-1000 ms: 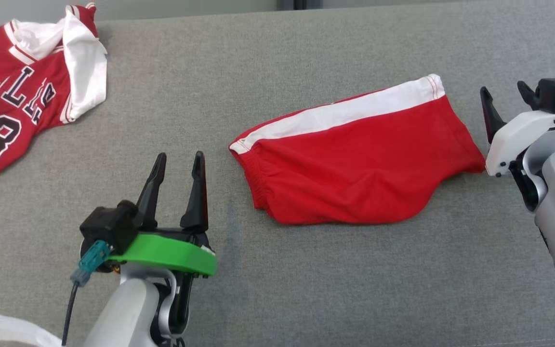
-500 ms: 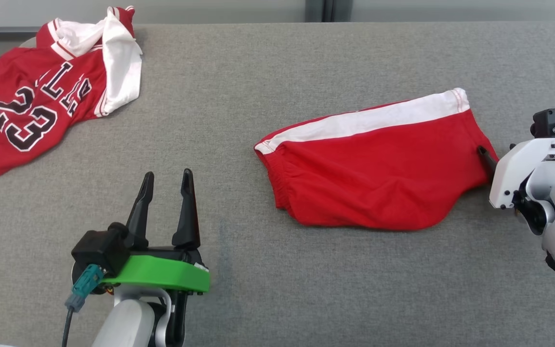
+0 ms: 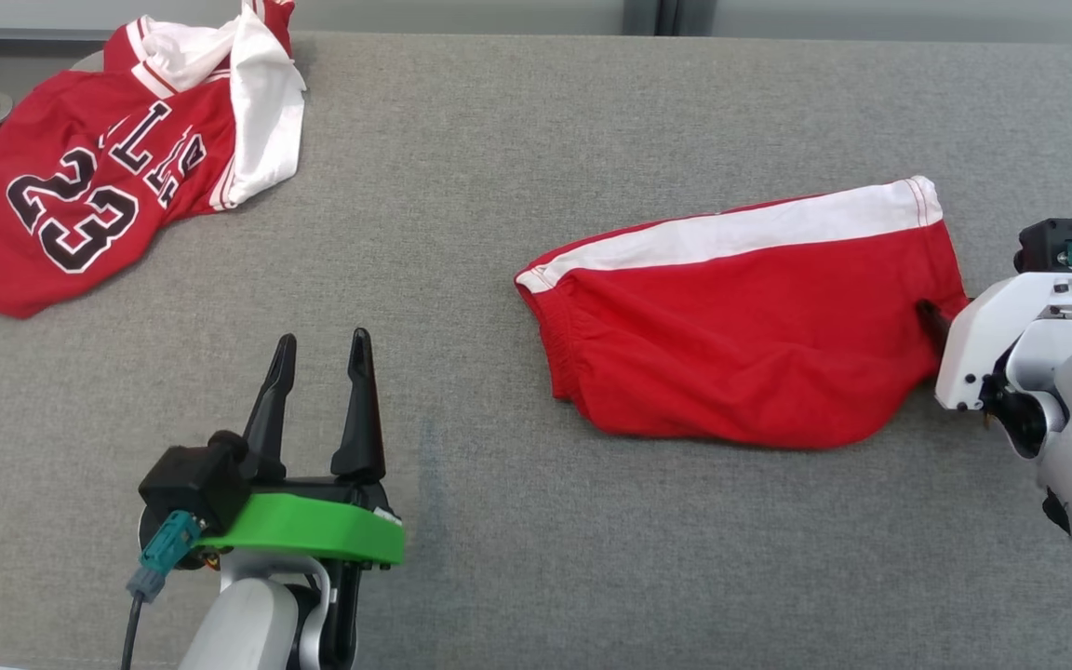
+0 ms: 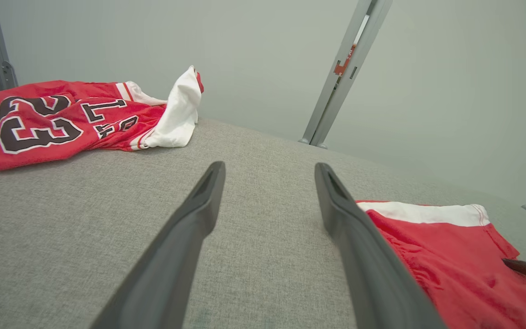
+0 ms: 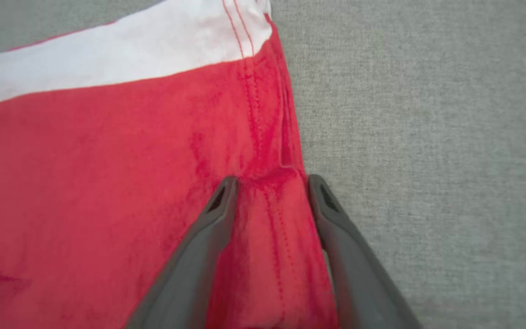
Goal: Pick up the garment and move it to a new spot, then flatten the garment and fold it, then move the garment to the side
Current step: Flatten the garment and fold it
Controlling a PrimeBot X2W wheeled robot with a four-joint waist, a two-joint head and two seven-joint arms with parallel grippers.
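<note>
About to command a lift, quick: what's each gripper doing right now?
Left gripper: open, holding nothing.
Right gripper: open, straddling the hem edge of the red shorts, cloth puckered between the jaws, not clamped yet.

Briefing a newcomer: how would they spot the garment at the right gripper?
On the grey fabric table, look right, where the right gripper straddles a cloth edge. Those red shorts with a white stripe carry no number, unlike the red jersey far left.
</note>
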